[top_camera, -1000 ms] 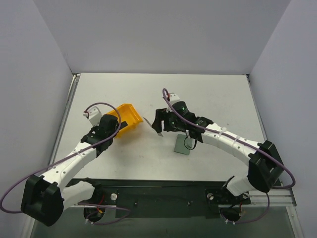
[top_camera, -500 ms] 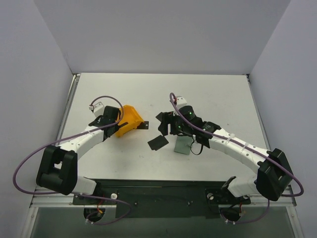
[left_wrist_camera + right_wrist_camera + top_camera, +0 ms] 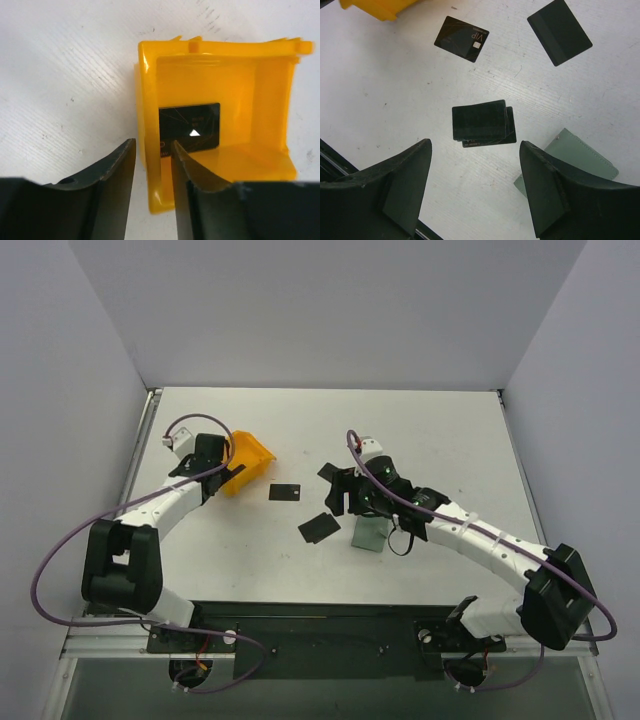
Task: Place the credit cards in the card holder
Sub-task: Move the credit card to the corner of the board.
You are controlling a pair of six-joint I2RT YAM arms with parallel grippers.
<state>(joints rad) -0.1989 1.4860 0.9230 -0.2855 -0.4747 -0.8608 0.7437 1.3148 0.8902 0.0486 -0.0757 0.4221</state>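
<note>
Above stacked cards (image 3: 480, 120) | right tool (image 3: 476, 145) apart | left tool (image 3: 151, 145) open astride orange bin (image 3: 225, 85) wall

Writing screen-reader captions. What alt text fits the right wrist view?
Black credit cards lie scattered on a white table: a stack in the middle, one marked VIP upper left, one upper right. The open right gripper frames the stack from below; a green card holder lies lower right.

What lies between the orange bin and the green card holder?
Top view: a single black card, then an overlapped pair, which the right wrist view confirms, between orange bin and card holder.
</note>
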